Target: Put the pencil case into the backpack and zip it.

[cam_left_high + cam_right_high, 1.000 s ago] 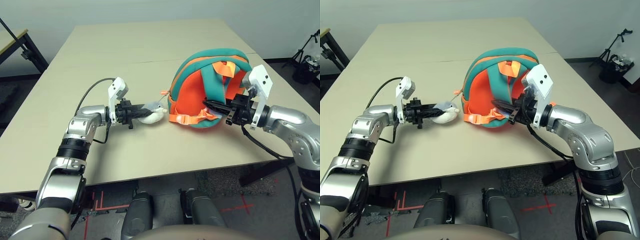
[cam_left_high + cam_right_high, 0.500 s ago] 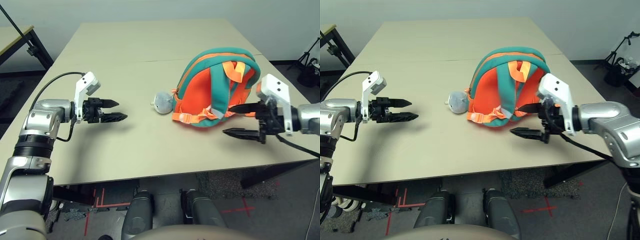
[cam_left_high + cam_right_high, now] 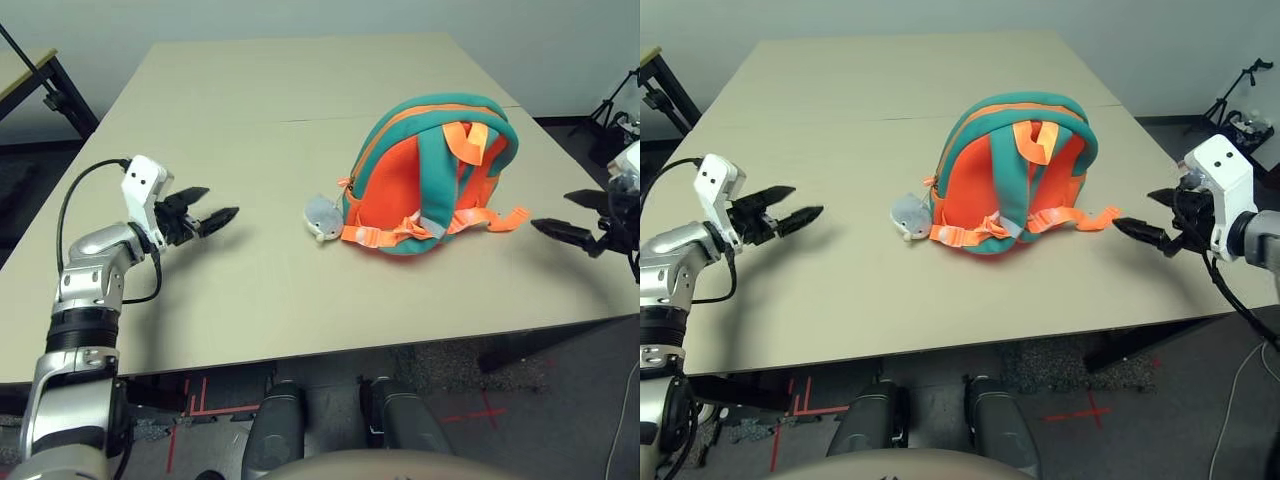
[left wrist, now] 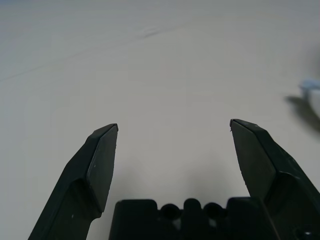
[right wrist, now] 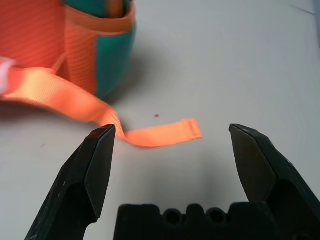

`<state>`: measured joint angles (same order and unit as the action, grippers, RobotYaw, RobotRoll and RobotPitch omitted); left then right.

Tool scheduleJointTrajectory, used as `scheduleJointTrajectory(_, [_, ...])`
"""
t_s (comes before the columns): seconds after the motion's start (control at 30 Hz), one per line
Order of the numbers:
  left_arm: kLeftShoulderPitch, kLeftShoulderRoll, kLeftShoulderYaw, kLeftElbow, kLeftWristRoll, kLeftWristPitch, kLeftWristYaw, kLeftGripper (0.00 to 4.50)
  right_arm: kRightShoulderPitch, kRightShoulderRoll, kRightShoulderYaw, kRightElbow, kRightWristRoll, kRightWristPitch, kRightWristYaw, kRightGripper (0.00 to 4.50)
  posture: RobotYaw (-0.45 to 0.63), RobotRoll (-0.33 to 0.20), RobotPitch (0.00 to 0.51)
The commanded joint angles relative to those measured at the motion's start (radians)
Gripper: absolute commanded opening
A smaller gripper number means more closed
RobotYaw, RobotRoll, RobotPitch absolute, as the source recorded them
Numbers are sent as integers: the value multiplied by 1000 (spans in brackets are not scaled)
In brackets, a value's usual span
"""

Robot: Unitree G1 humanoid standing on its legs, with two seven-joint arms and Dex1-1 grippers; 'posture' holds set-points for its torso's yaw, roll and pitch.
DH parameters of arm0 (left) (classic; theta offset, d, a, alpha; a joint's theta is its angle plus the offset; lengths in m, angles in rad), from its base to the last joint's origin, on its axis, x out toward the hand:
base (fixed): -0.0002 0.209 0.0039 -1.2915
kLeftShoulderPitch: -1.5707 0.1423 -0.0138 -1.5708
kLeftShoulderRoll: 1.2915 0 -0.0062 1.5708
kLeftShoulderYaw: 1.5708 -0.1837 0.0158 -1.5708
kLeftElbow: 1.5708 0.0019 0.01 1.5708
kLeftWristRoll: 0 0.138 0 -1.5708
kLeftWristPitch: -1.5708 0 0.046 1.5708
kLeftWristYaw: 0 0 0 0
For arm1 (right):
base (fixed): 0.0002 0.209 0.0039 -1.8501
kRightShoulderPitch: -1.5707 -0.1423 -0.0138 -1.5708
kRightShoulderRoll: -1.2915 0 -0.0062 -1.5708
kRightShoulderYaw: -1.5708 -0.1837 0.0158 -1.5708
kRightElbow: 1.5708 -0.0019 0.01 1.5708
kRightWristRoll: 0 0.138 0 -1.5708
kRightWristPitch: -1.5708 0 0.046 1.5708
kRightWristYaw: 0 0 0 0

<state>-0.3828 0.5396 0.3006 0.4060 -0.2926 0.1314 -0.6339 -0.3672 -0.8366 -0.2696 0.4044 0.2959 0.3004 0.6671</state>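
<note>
Left eye view: the backpack [image 3: 400,190] stands upright; both hands' fingers [image 3: 222,218] are apart, empty; ideally, withdraw clear of the orange strap [image 3: 495,220].

Two head cameras are looking forward and down, sharing the backpack [image 3: 410,180] and counter [image 3: 250,300]; two wrist cameras are facing the counter from closer.

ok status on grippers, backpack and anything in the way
left gripper and right gripper both open and empty, backpack standing on table with straps facing robot, grey plush beside it, loose orange strap end toward right gripper
</note>
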Motion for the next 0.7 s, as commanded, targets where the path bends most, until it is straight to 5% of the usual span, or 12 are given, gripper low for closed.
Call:
scheduleJointTrajectory(0.03, [46,-55,35,-39,44,-18,195,4500,-53,65,-61,126,-66,-176,-202,4487,114,0,82])
scheduleJointTrajectory(0.33, [117,-127,42,-108,141,-40,490,4500,-114,175,-107,347,-93,-378,-428,4487,124,0,88])
scheduleJointTrajectory(0.7, [99,-135,40,-91,138,-61,531,4500,-137,254,-119,426,-54,-430,-420,4487,129,0,96])
